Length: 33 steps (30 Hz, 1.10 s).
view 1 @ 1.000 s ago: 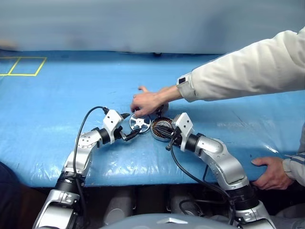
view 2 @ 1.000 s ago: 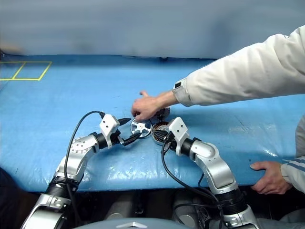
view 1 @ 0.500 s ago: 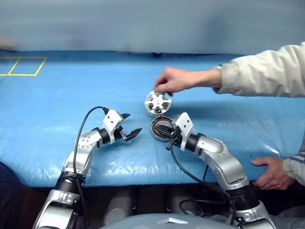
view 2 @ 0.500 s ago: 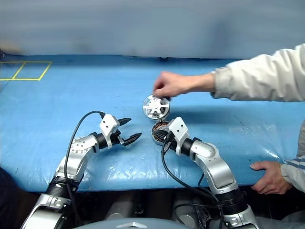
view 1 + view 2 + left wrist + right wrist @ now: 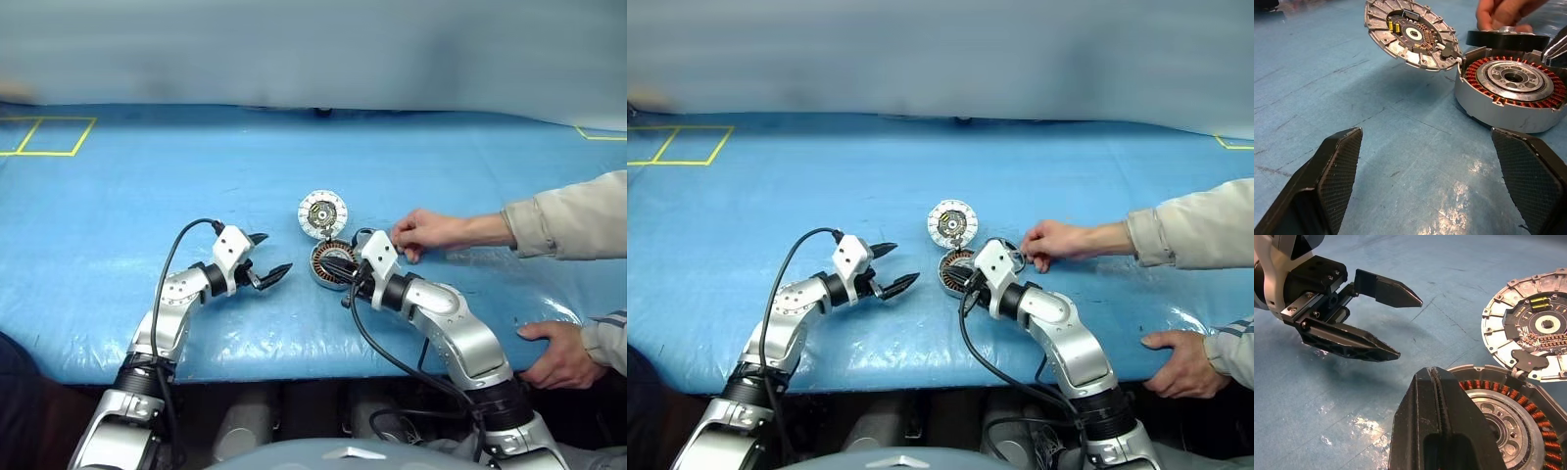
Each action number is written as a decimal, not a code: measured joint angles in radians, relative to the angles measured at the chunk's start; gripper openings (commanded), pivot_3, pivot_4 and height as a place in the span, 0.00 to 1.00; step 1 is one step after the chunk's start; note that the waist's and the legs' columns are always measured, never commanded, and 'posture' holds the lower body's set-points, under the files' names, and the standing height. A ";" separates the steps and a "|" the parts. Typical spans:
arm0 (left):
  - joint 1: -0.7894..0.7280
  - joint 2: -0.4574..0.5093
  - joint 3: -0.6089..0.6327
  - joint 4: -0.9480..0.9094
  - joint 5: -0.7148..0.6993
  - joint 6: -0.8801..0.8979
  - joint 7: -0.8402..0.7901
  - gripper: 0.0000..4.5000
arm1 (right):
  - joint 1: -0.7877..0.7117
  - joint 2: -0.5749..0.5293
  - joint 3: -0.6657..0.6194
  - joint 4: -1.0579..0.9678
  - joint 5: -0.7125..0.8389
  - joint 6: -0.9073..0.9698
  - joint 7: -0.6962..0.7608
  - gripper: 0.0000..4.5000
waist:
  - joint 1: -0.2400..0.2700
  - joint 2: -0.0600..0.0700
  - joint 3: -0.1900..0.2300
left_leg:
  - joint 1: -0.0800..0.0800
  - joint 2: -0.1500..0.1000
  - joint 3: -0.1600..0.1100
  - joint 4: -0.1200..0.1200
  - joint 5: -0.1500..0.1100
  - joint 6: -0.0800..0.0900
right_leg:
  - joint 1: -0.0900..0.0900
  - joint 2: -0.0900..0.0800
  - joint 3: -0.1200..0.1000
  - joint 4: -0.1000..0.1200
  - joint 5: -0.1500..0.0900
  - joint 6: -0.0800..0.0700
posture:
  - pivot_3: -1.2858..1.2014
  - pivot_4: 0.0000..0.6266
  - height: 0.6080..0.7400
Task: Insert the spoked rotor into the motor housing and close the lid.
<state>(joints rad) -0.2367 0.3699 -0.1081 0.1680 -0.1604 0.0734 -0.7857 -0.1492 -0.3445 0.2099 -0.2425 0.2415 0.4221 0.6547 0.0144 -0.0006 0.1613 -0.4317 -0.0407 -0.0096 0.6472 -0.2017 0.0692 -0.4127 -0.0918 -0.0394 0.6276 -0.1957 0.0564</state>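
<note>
Housing (image 5: 1508,93) sits lid (image 5: 1410,34)-up; my left gripper (image 5: 269,257) gapes empty, my right gripper (image 5: 1442,431) is pressed together beside it.

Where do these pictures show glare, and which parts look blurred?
Left wrist view: bright glare on the blue sheet near the housing; the person's fingers look soft. Right wrist view: glare patch beside the right hand. Head views: the far background is blurred.

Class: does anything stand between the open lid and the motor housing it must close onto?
Yes: the shut right gripper lies over the round copper-wound metal housing's near rim, under the whitish-rimmed round lid's likely closing path.
</note>
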 measured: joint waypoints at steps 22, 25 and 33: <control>0.107 -0.022 0.026 -0.017 -0.086 -0.091 -0.063 1.00 | -0.071 -0.164 -0.057 0.055 -0.122 -0.001 -0.040 0.01 | 0.002 0.000 0.000 | 0.000 0.000 0.000 0.001 0.000 0.000 | 0.000 -0.003 0.000 0.000 0.000 0.000 | 0.52 0.24 1.00; 0.111 -0.034 0.023 -0.017 -0.086 -0.100 -0.063 1.00 | -0.074 -0.175 -0.062 0.057 -0.122 -0.001 -0.036 0.01 | 0.002 0.000 0.000 | 0.000 0.000 0.000 0.001 0.000 0.000 | 0.000 -0.003 0.000 0.000 0.000 0.000 | 0.52 0.24 1.00; 0.117 -0.054 0.019 -0.017 -0.086 -0.105 -0.060 1.00 | -0.115 -0.253 -0.059 0.119 -0.172 -0.001 0.004 0.28 | 0.003 0.000 0.000 | 0.000 0.000 0.000 0.001 0.000 0.001 | 0.001 -0.003 0.000 0.000 0.000 0.000 | 0.52 0.24 1.00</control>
<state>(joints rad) -0.1196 0.3163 -0.0891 0.1511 -0.2464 -0.0312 -0.8454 -0.2640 -0.5970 0.1512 -0.1234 0.0690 0.4209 0.6585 0.0170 -0.0008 0.1613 -0.4318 -0.0408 -0.0091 0.6486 -0.2018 0.0699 -0.4119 -0.0946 -0.0397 0.6276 -0.1956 0.0565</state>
